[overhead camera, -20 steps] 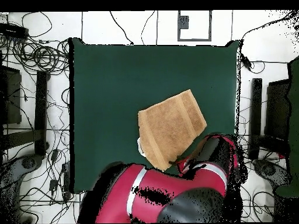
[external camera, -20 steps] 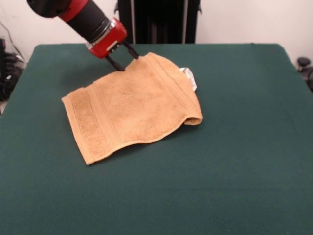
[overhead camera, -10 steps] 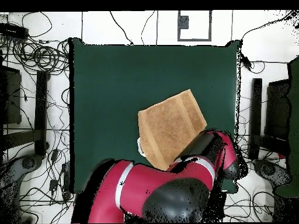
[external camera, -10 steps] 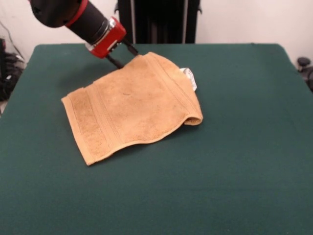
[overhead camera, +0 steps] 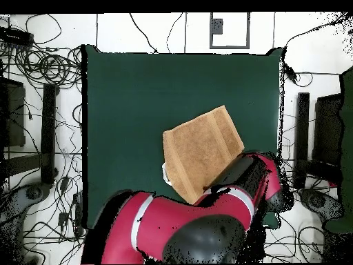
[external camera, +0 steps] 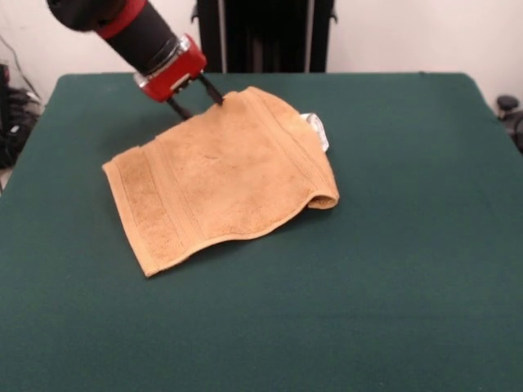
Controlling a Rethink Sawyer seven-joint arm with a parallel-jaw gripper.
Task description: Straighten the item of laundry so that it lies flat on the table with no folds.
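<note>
The golden-tan towel [external camera: 221, 175] lies on the green table [external camera: 409, 261], left of the middle. It is doubled over along its right side, with a rolled fold at the right corner [external camera: 325, 198]. Its white tag [external camera: 317, 129] sticks out at the far right edge. My gripper [external camera: 198, 103] is open and empty, its two dark fingers [external camera: 181, 110] spread at the towel's far edge, the right one touching or just above the towel's far corner. In the overhead view the towel [overhead camera: 201, 150] sits right of the table's [overhead camera: 138, 90] centre, and the arm [overhead camera: 241, 186] hides the gripper.
The red and black arm comes in from the upper left of the front view. A black pedestal [external camera: 261, 37] stands behind the table's far edge. Cables and equipment [overhead camera: 41, 69] lie on the floor around the table.
The gripper has shifted a little left, staying open. The towel has not moved.
</note>
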